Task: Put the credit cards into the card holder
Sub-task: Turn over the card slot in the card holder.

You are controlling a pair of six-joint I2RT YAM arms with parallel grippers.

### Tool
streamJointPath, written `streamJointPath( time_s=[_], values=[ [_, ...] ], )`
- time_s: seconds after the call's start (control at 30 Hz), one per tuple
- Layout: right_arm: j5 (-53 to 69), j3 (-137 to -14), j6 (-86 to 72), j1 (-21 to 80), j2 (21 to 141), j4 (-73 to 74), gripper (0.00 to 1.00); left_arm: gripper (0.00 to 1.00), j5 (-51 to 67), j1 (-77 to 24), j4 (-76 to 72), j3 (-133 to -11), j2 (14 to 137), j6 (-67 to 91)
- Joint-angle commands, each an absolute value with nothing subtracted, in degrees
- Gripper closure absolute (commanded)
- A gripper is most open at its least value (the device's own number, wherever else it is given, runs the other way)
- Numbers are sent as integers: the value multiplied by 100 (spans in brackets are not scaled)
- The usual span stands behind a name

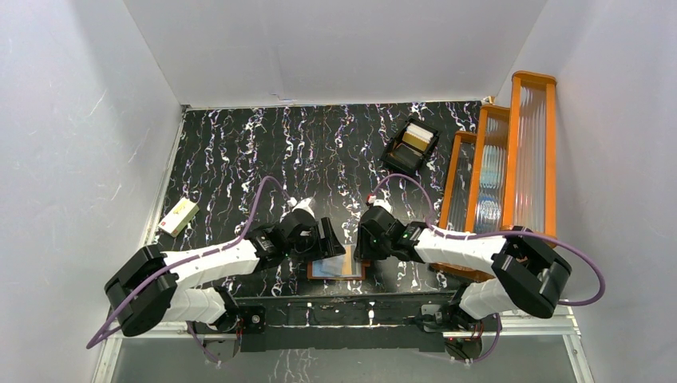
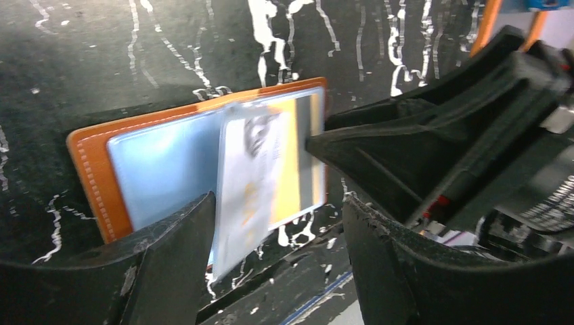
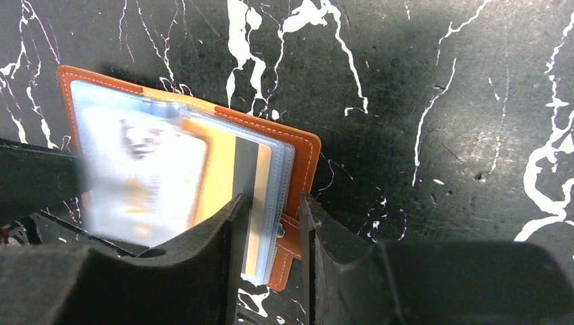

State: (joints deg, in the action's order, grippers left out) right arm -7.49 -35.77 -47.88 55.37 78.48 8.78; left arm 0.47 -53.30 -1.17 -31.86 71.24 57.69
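The card holder (image 1: 335,277) lies open flat near the table's front edge, orange-brown with shiny pale pockets; it also shows in the left wrist view (image 2: 91,169) and the right wrist view (image 3: 301,156). A yellow-orange card (image 3: 223,169) with a grey stripe sits in its right pocket. A white card (image 2: 247,176) lies blurred over the middle, its lower end beside my left finger. My left gripper (image 2: 277,200) is wide open and holds nothing. My right gripper (image 3: 273,200) has its jaws close together astride the holder's right edge.
A black compartmented tray (image 1: 411,146) with cards stands at the back. A cream box (image 1: 179,216) lies at the left edge. Orange-framed ribbed panels (image 1: 495,167) stand along the right side. The black base rail (image 1: 335,307) runs just below the holder.
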Motion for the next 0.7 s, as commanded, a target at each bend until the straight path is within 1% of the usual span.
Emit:
streamJointPath(
  time_s=[0.0, 0.4, 0.67],
  values=[
    [-774, -3497, -4843, 5598, 7972, 697, 59, 33, 499, -5301, -757, -3050, 6908, 5846],
    [-811, -3538, -4843, 5598, 8020, 740, 59, 33, 880, -5301, -1349, -3041, 6977, 5899],
    [-1533, -3850, -4684, 5591, 7616, 1552, 58, 33, 998, -5300, -1415, -3129, 7108, 5879]
  ],
)
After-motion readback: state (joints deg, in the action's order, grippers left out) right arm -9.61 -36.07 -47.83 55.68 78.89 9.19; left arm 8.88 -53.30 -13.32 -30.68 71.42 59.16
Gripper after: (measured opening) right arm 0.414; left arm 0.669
